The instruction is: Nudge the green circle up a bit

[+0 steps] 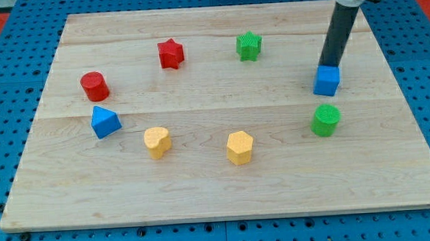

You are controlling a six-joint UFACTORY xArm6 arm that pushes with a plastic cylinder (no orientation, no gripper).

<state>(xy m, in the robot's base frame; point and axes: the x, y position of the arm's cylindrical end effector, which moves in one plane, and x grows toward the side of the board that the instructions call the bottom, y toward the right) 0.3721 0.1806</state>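
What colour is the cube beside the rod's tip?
Blue. The cube sits right below my tip in the camera view.

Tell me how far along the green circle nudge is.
Nothing looks done yet: the green round block sits low at the view's right, untouched. In hand: my tip is at the top edge of the blue cube, above the circle. Left: get the tip below the circle, then push it toward the view's top.

You find no readable text here — no label, brand, number or sign on the blocks, the board or the rod.
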